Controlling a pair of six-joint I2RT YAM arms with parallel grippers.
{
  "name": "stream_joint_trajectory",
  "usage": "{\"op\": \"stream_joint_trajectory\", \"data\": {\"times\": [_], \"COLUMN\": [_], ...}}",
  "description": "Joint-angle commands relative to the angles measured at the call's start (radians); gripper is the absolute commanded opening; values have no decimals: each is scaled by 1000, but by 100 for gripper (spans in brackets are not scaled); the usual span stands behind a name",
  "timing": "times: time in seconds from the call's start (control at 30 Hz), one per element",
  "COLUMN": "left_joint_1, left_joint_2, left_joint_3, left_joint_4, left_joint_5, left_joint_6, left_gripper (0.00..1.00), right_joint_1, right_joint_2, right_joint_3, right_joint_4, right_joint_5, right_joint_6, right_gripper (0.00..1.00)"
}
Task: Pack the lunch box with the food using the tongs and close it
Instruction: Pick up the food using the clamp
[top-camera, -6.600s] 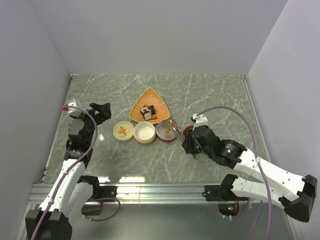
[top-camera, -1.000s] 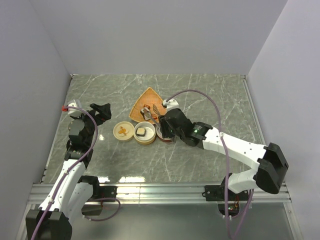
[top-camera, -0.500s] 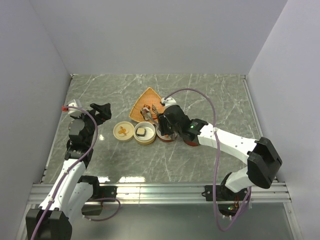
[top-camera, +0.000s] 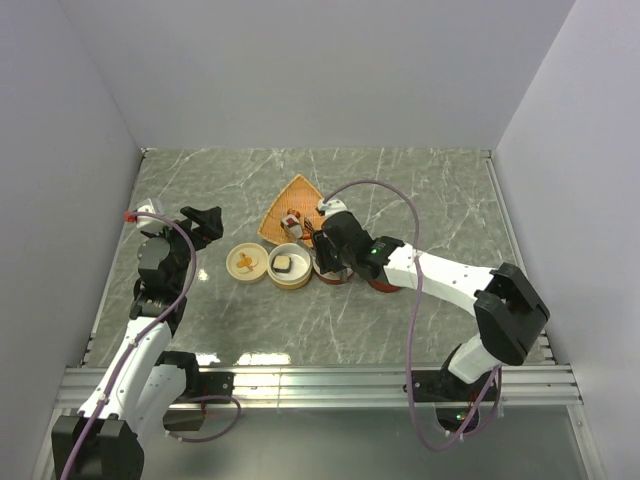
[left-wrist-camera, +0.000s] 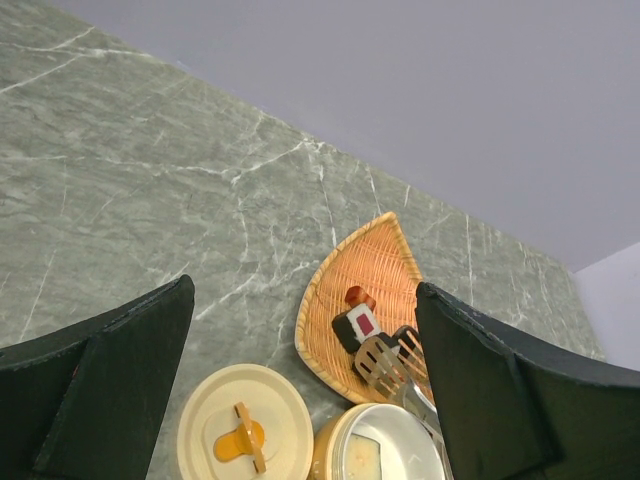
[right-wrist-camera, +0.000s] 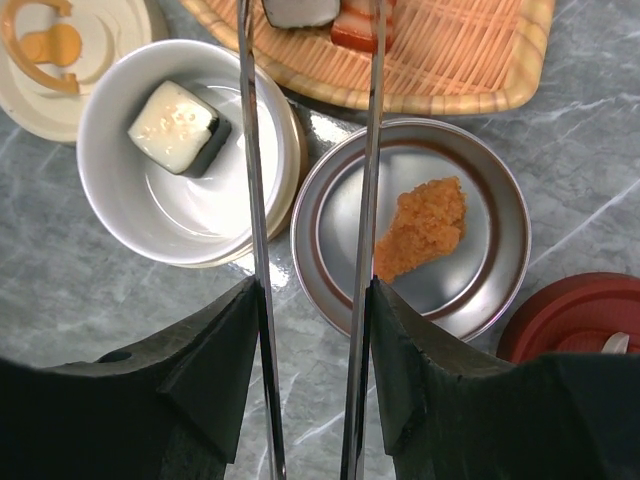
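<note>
My right gripper (right-wrist-camera: 312, 290) is shut on the grey metal tongs (right-wrist-camera: 252, 190), whose two arms stand apart and reach out over the orange woven basket (left-wrist-camera: 372, 262). The tong tips (left-wrist-camera: 385, 362) hover at the food there: a black-and-white roll (left-wrist-camera: 358, 325) and a red piece (left-wrist-camera: 356, 297). The cream lunch box bowl (right-wrist-camera: 110, 190) holds one white-and-black piece (right-wrist-camera: 178, 125). The red steel-lined bowl (right-wrist-camera: 500, 260) holds an orange piece (right-wrist-camera: 425, 228). My left gripper (left-wrist-camera: 302, 290) hangs open and empty at the left (top-camera: 200, 222), apart from everything.
A cream lid (top-camera: 245, 262) with an orange motif lies left of the cream bowl. A red lid (right-wrist-camera: 580, 315) lies right of the steel-lined bowl. Grey walls close in the marble table (top-camera: 420, 190) on three sides.
The right arm has carried the tongs forward from over the bowls to the basket, their arms spreading slightly. The cream bowl, empty several seconds ago, now holds a piece. The left arm is still.
</note>
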Motion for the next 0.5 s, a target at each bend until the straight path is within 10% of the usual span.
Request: {"op": "stream_joint_trajectory", "data": {"times": [0.0,0.47], "left_joint_1": [-2,-2], "left_joint_2": [-2,-5], "left_joint_3": [1,-1], "left_joint_4": [43,43], "left_joint_5": [18,16], "left_joint_6": [-12,-12], "left_gripper": [99,99], "right_joint_1": [-10,-10], "right_joint_2": [6,-84], "right_joint_3": [46,32], "right_joint_4": [40,12], "right_joint_5": [-8,41], "right_joint_6": [-15,-12], "right_gripper": [54,30]}}
